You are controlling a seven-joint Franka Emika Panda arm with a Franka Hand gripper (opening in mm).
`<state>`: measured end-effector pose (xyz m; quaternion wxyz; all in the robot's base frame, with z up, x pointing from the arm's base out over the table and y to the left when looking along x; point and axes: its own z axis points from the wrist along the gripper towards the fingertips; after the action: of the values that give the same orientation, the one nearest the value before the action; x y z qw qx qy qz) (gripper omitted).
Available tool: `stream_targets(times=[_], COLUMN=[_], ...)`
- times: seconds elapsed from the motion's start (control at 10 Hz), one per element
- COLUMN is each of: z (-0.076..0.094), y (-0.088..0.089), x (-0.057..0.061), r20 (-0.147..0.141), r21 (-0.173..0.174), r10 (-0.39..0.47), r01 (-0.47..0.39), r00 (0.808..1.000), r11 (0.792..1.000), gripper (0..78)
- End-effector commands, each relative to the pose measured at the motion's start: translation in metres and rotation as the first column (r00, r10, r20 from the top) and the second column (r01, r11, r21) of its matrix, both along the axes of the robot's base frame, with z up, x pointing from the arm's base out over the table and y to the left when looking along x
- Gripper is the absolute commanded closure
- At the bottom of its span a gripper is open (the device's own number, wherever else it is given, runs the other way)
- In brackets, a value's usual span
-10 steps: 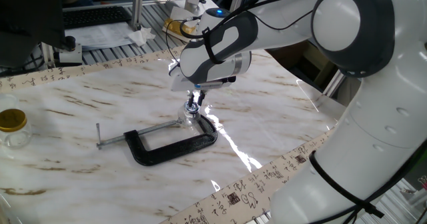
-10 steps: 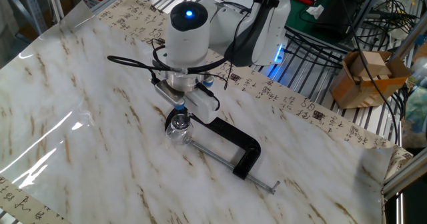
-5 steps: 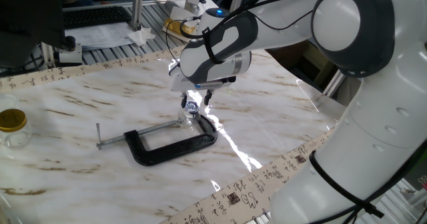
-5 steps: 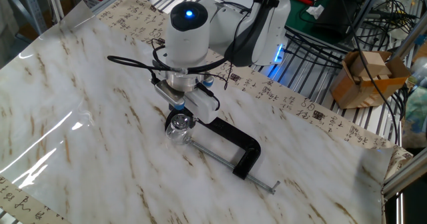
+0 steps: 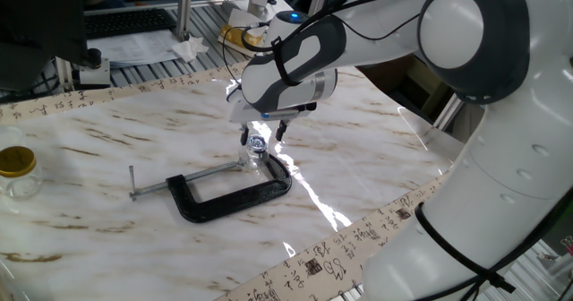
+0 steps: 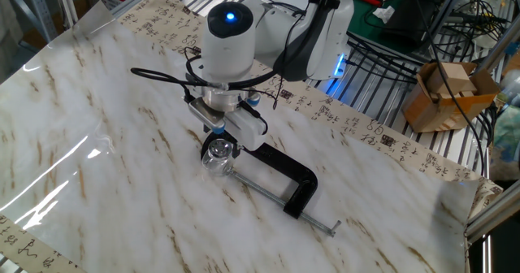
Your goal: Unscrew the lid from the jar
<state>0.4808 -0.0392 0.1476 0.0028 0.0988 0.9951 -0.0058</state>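
Hanging above a marble-patterned table (image 5: pixel 107 149), one claw (image 5: pixel 260 136) points down with its two fingers spread apart, holding nothing. Directly beneath it stands one very small clear jar (image 5: pixel 257 157), wearing one shiny silver lid (image 5: pixel 258 143). The fingers sit on either side of the lid; contact cannot be made out. One black C-clamp (image 5: pixel 235 194) grips the jar. Far off at the table's edge sits one larger jar with a gold lid (image 5: pixel 18 171).
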Motion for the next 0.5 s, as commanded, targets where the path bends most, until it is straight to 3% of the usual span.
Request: stream_targets(times=[0.1,0.3,0.5], z=[-0.0153,-0.0163,-0.0158], y=[0.0075,0.0078,0.0073], x=[0.0063,0.0066,0.0057], r20=[-0.011,-0.01,-0.009], r21=[0.004,0.003,-0.001], r10=[0.043,0.041,-0.017], r01=[-0.043,-0.04,0.017], r00=[0.999,0.999,1.0], r11=[0.999,0.999,1.0], gripper=[0.1,0.1,0.1])
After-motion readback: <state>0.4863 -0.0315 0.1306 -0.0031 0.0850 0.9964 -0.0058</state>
